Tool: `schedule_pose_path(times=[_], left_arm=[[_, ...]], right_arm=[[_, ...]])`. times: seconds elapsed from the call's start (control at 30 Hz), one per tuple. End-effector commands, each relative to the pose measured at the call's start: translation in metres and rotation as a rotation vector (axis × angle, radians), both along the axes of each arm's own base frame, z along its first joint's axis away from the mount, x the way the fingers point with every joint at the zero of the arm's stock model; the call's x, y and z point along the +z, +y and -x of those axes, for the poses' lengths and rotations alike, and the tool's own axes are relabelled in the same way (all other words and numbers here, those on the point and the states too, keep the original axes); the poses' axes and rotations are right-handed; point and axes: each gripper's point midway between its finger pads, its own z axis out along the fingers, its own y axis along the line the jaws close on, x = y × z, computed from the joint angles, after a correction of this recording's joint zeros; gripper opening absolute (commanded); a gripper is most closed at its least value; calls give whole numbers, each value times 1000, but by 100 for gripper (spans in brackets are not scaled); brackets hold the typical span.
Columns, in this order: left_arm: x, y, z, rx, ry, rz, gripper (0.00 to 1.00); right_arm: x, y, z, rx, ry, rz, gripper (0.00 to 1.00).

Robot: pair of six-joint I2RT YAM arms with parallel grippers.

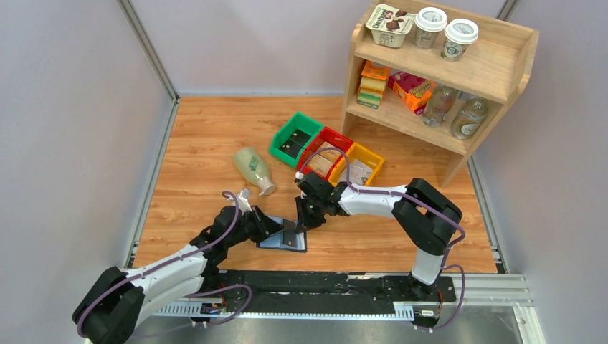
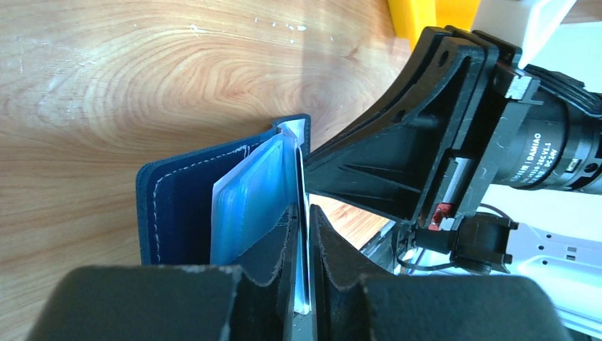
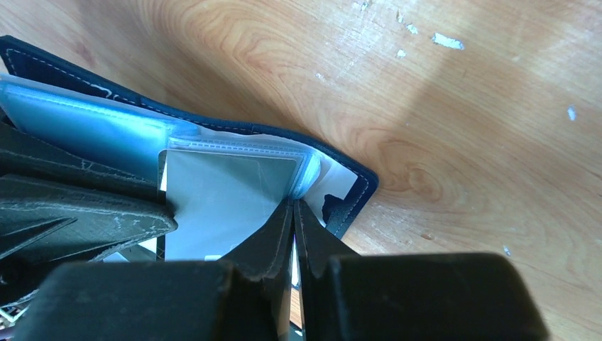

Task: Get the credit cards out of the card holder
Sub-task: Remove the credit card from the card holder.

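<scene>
Two pairs of jaws clamp one card holder (image 2: 174,206).

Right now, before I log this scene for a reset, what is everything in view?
card holder: one, navy, open, front centre
credit card: one visible, grey, inside its clear sleeve
bins: three, green, red, yellow, centre
bottle: one, pale green, lying left of bins
shelf: one, wooden, far right
cups: two, white-lidded, shelf top, beside one tub
boxes: several, orange and green, lower shelf
bottles: two, clear, lower shelf
left gripper: black, shut on card holder
right gripper: black, shut on card holder
</scene>
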Motion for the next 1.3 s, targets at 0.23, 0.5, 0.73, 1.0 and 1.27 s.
schedule_pose_path(times=[0.23,0.5,0.73,1.0,1.27], left_arm=[[36,-15,-4,-36,-56,89,5],[13,14,4,19,57,-127,0],[-5,39,11,120,161,-217,0],[-11,69,10,189,167,-381,0],[-11,61,8,136,142,-380,0]], right_arm=[[-46,-30,21,5,60,160,10],[-49,-32,20,2,59,170,10],[-52,-36,18,-7,62,181,10],[-55,-45,13,-26,60,196,9],[-34,-38,3,-27,24,140,13]])
